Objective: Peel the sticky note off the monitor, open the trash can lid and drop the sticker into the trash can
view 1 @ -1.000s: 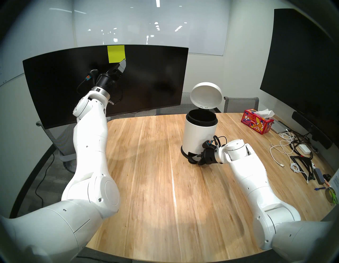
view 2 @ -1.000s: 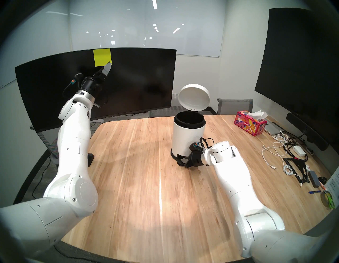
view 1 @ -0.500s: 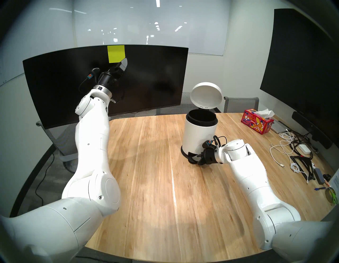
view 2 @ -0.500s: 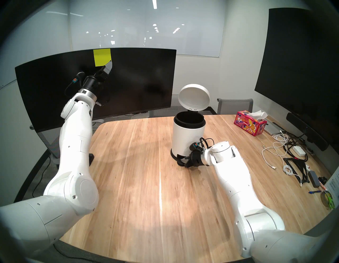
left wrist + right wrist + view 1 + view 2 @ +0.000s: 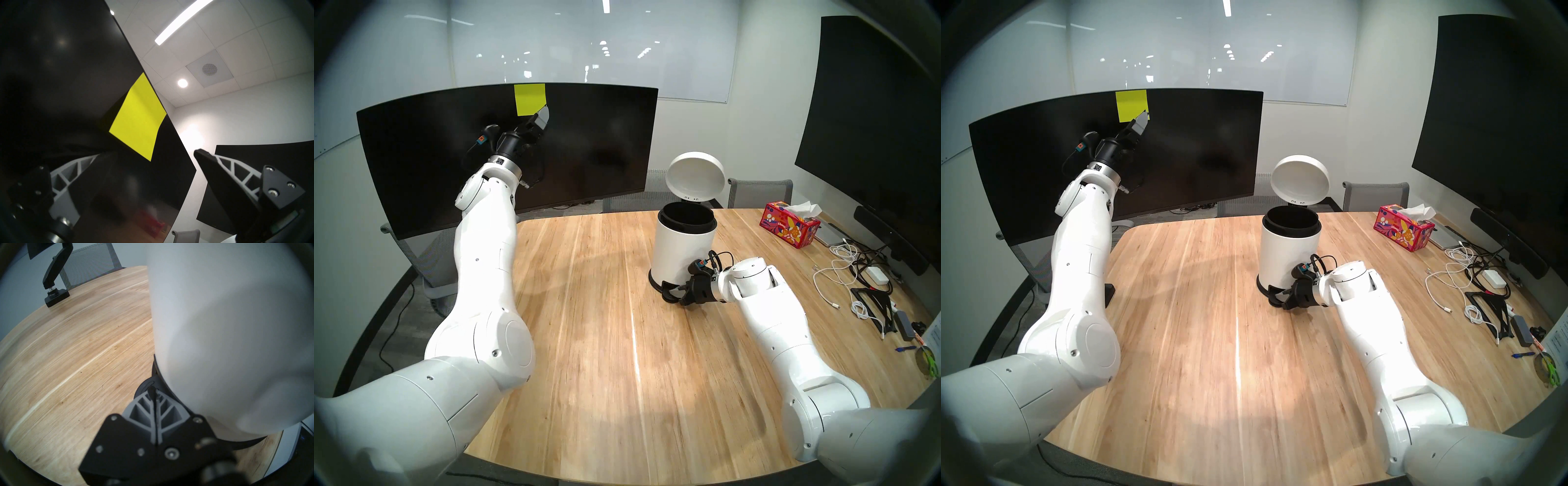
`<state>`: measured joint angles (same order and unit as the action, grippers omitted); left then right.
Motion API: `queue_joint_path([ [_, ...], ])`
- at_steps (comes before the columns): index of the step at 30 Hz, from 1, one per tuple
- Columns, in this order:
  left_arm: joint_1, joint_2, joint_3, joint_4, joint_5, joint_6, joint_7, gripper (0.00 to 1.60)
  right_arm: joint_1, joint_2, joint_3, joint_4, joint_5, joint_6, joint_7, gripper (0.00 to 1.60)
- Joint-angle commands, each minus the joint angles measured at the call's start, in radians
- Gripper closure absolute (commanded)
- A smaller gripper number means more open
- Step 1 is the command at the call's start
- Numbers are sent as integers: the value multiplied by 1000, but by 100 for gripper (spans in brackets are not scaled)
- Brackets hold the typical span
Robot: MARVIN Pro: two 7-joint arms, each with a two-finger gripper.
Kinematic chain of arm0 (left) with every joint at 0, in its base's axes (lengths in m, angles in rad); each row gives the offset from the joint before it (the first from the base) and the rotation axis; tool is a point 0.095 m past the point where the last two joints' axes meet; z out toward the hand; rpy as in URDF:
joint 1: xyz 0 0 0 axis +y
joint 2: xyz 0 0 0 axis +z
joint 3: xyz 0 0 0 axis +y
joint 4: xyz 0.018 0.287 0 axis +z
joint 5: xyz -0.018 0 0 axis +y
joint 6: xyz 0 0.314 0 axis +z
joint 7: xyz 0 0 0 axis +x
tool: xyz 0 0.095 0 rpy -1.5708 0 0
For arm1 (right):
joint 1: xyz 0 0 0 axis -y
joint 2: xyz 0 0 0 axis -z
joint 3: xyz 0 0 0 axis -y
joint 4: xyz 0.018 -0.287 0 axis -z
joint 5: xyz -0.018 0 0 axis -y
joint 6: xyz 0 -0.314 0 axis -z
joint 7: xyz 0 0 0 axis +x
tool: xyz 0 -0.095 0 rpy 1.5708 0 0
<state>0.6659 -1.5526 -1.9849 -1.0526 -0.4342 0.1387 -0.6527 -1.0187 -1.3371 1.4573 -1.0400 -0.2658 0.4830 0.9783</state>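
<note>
Approach to the sticky note with the bin already open. The note hangs at the top edge of the curved monitor, stuck along its upper margin; in the left wrist view its lower corner curls slightly off the dark glass. The left gripper points up and forward with its jaws spread wide and empty. Seen from the head camera its fingertips overlap the note's lower right corner, while the wrist view shows the note just above and between the two fingers, the right one standing off past the monitor's edge; whether either finger already touches paper or screen cannot be told. The right gripper is closed with nothing between its fingers and rests on the black pedal at the foot of the white trash can, whose lid stands upright over the open mouth. To do this step well, the left gripper would likely slide one finger behind the loose lower corner and the other in front, pinch only paper, then draw the note down and away so the glued strip peels rather than tears; pressing hard on the screen risks pushing the monitor back, and the right gripper should keep its weight on the pedal so the lid stays up
</note>
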Motion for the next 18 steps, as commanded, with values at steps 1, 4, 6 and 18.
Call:
queue_joint_path([
  [1, -36, -4, -3, -49, -20, 2, -13, 0, -4, 7, 1, 2, -3, 0, -2, 160],
  [4, -29, -8, -3, -65, -26, 5, -20, 0, -4, 7, 1, 2, -3, 0, -2, 160],
  [6, -26, -10, -3, -76, -28, 9, -20, 0, -4, 7, 1, 2, -3, 0, -3, 160],
  [18, -12, -17, -4, -114, -32, 37, -17, 0, -4, 7, 1, 2, -3, 0, -3, 160],
])
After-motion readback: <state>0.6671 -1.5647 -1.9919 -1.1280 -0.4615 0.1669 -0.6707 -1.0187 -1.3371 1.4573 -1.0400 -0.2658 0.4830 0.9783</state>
